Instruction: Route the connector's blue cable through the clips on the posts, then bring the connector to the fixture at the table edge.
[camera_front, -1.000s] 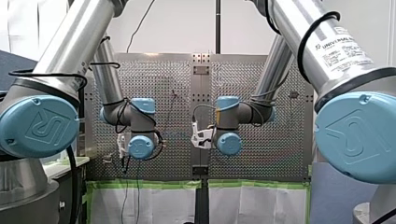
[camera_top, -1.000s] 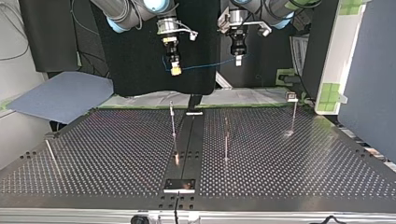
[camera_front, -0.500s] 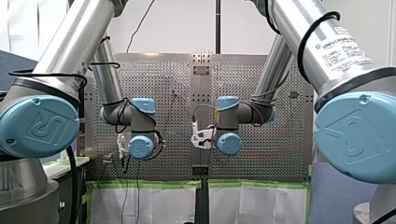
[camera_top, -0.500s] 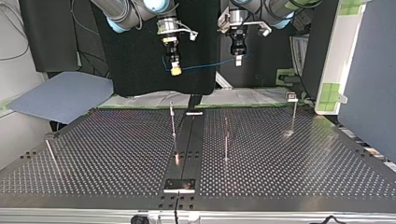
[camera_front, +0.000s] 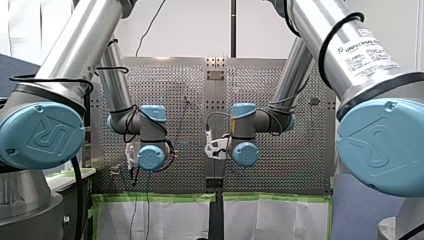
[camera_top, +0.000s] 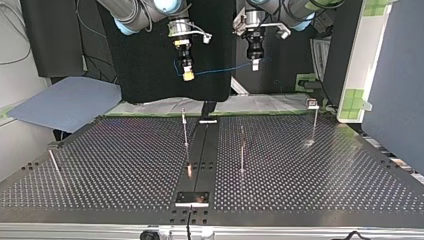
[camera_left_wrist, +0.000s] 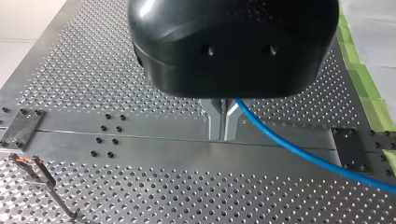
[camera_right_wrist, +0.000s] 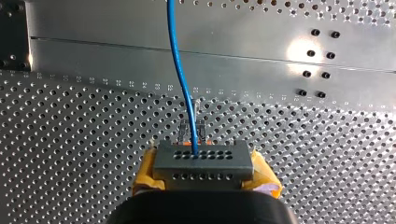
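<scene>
**Front view:** my left arm (camera_front: 150, 150) and my right arm (camera_front: 245, 147) both reach over the perforated bench (camera_front: 280, 90), with their wrists level and near each other. The wrist joints hide whatever they carry.

**Top view:** the right pincer (camera_top: 188, 75) and the left pincer (camera_top: 255, 63) hang side by side, high above the bench's far edge. The blue cable (camera_top: 222, 69) spans between them, its long axis crosswise to the bench's centre rail. Thin posts (camera_top: 185, 129) stand below, on the camera's side of the pincers. The post beside the rail is almost straight under the right pincer, so that arm looks the nearer one for a first drop. A small plate (camera_top: 192, 198) at the near edge just joins the two bench halves.

**Left wrist view:** the metal fingers (camera_left_wrist: 214, 120) are pressed together on the blue cable, which leaves them at a slant to one side. A clip (camera_left_wrist: 28, 163) on its post stands well apart, off beside the pincer.

**Right wrist view:** the yellow pads (camera_right_wrist: 148, 176) are clamped on the grey connector (camera_right_wrist: 203, 161), and the cable runs straight ahead out of its face. Another clip shows just past the connector, directly under the cable. As I judge it, the cable already lies over that clip and the coming move is mainly a lowering.
</scene>
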